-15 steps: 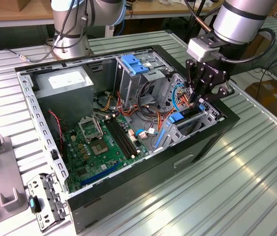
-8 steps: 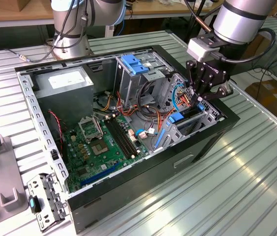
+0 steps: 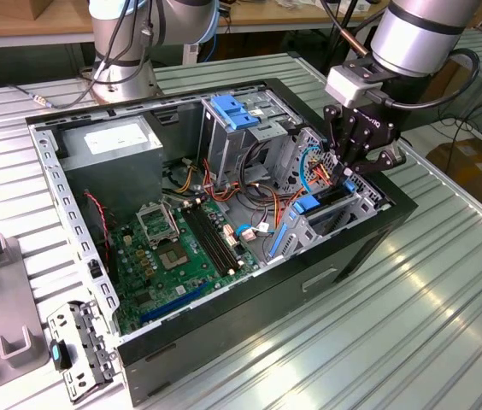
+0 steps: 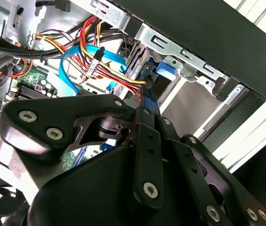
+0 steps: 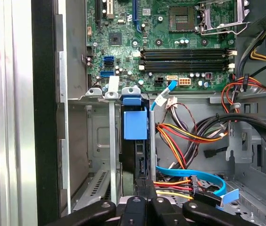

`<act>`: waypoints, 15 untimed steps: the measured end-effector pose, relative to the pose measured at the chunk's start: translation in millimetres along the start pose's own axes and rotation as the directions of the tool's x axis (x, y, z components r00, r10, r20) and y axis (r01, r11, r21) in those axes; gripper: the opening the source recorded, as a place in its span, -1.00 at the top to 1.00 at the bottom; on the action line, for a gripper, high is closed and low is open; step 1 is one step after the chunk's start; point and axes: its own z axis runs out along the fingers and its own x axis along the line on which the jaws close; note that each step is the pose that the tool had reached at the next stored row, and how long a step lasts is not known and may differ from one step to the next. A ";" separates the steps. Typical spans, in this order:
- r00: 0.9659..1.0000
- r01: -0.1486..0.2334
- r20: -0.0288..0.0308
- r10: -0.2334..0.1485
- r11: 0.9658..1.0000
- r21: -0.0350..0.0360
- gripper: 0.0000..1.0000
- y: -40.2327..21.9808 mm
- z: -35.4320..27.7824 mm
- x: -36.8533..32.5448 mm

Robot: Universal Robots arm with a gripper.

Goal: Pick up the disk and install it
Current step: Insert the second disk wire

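One gripper (image 3: 354, 164) hangs over the drive bay at the exterior view's right end of one open computer case (image 3: 224, 359), fingers pressed together at the edge of the single disk (image 5: 135, 141), which stands on edge in the bay, one blue rail (image 5: 135, 123) showing

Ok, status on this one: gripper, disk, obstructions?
Gripper at drive bay, closed, not holding disk. Disk upright in bay slot. Cables close beside.

Bright, even overhead light, soft glare streaks on the ribbed table (image 3: 446, 290), sharp focus.
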 end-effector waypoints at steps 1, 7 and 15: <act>1.000 0.000 0.000 0.000 1.000 0.000 0.79 0.0 0.0 0.0; 1.000 0.000 0.001 0.000 1.000 0.000 0.79 8.6 -0.1 0.1; 1.000 0.000 0.000 0.000 1.000 0.002 0.79 14.2 -22.7 1.0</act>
